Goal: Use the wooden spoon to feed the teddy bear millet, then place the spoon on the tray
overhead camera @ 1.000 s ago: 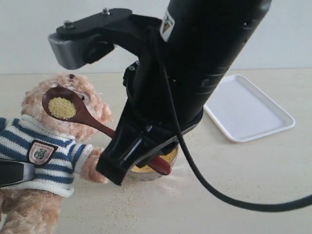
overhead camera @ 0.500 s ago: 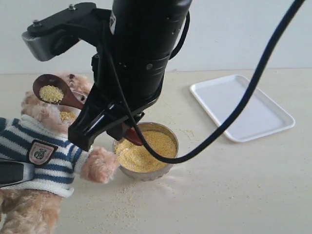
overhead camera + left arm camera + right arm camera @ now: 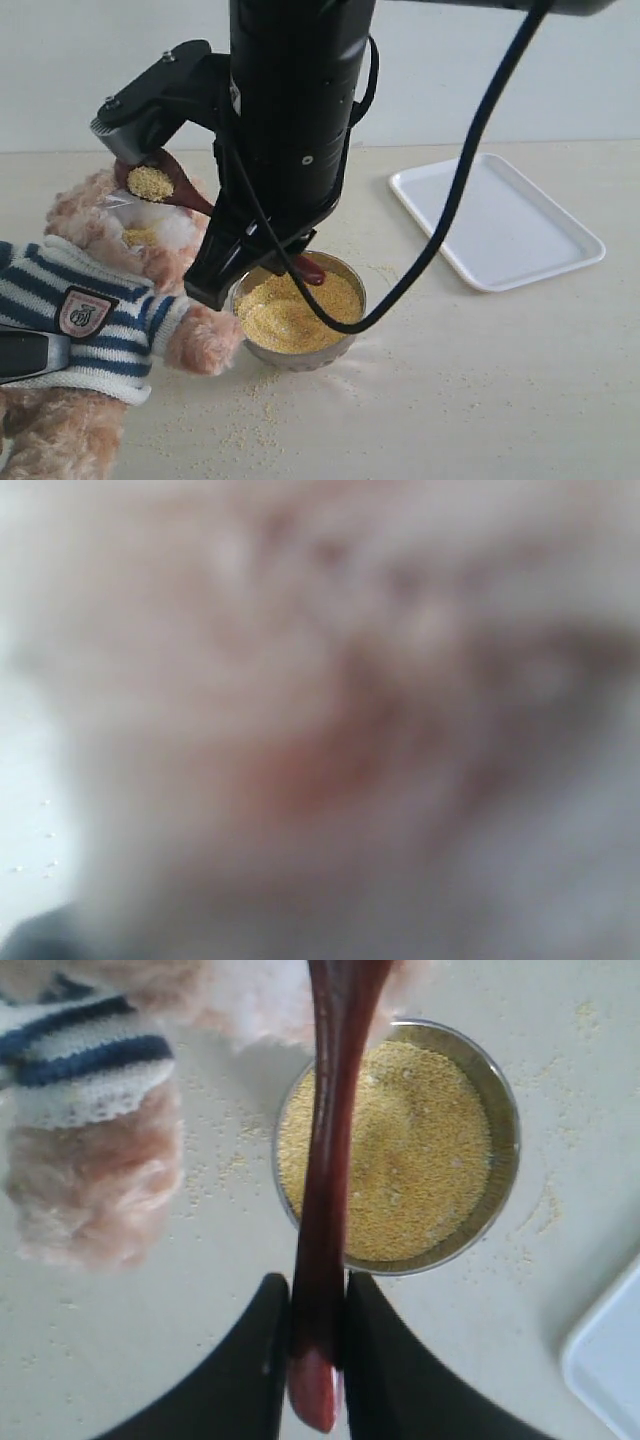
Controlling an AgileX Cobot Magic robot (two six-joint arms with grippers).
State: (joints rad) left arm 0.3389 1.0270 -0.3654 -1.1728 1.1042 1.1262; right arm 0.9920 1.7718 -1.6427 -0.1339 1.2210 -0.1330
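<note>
The teddy bear [image 3: 90,300] leans at the left in its striped sweater, with millet specks on its white muzzle. My right gripper [image 3: 268,250] [image 3: 318,1295] is shut on the handle of the wooden spoon [image 3: 160,185] [image 3: 325,1160]. The spoon's bowl, holding a little millet, hovers just above the bear's face. Below the gripper stands the metal bowl [image 3: 350,300] [image 3: 505,1110], full of millet [image 3: 290,310] [image 3: 420,1160]. My left gripper [image 3: 30,355] presses into the bear's sweater at the waist. Blurred fur [image 3: 320,720] fills the left wrist view.
The white tray [image 3: 497,220] [image 3: 610,1360] lies at the back right, apart from the bowl. Loose millet grains [image 3: 270,400] are scattered on the table around the bowl. The right arm's black cable [image 3: 470,170] loops over the table between bowl and tray.
The right arm swung left, lifting the spoon off the bear's face, then came back a little. Millet now lies on the muzzle and the spoon holds less. The metal bowl is uncovered.
</note>
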